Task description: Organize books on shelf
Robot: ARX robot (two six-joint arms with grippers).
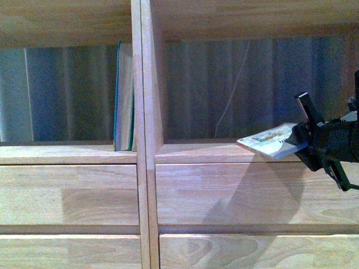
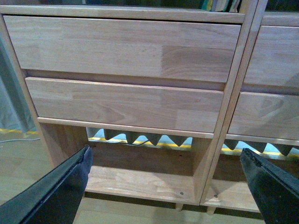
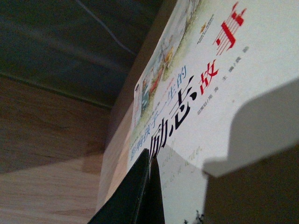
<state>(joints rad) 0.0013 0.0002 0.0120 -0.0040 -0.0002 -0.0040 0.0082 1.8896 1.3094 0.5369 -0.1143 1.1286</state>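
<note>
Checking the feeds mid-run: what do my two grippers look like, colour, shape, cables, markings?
Left gripper: two matte black wedge-shaped fingers with scuffed, paler edges; no markings or cables visible. Right gripper: black and blocky, with a thin black cable trailing below its body. No markings show.

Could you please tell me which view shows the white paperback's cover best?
Right wrist view: the white paperback fills it, lettering legible. Front view shows it small, flat, in the right hand. Left wrist view lacks it.
</note>
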